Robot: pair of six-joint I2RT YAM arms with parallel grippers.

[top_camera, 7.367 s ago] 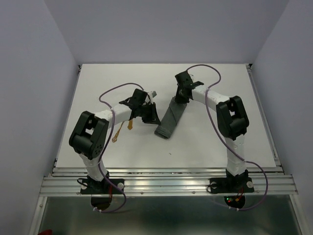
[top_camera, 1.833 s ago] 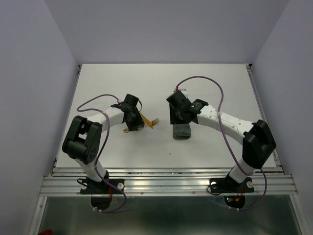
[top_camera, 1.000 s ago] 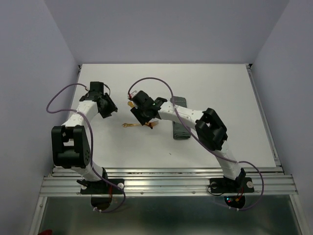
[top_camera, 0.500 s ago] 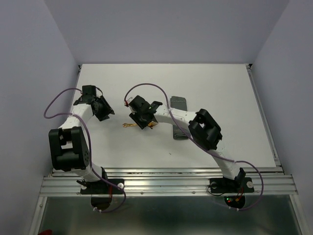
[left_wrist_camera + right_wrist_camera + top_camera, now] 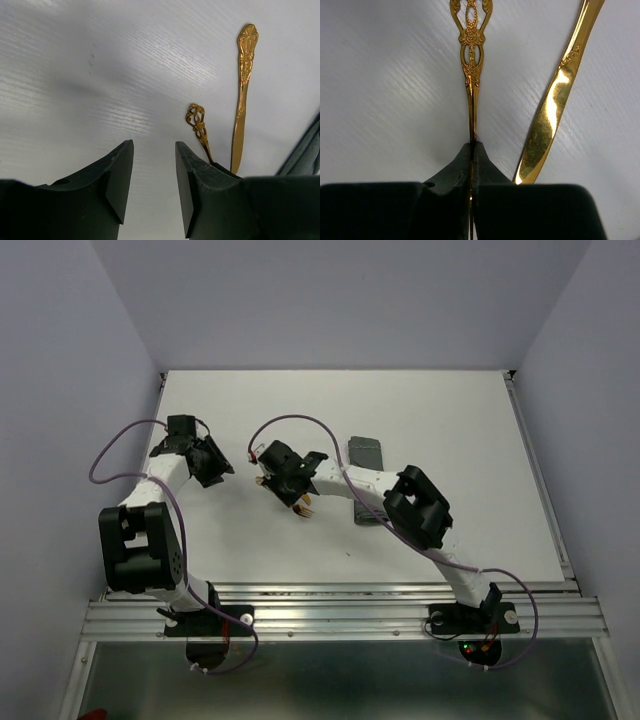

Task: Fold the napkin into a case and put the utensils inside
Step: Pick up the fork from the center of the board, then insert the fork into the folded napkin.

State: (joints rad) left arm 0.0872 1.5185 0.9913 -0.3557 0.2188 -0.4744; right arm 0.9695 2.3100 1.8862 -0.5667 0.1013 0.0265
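2 utensils, centre-left of white table (image 5: 380, 75).
Openwork-handled gold metal utensil (image 5: 471, 75): shaft pinched in right hand (image 5: 472, 149), fingers clenched flat on it, ornate end pointing away from wrist.
Smooth-bladed gold metal utensil (image 5: 555, 100): just beside the first, slightly angled to it, not gripped.
Dark grey folded cloth case (image 5: 366, 453): long narrow strip flat on table, right of utensils, partly under right arm.
Left hand (image 5: 154, 146): released, nothing between fingers, left of utensils, both visible ahead of it.

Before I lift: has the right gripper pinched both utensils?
No, the right gripper is shut on the filigree-handled utensil alone; the smoother utensil lies beside it, outside its grip.
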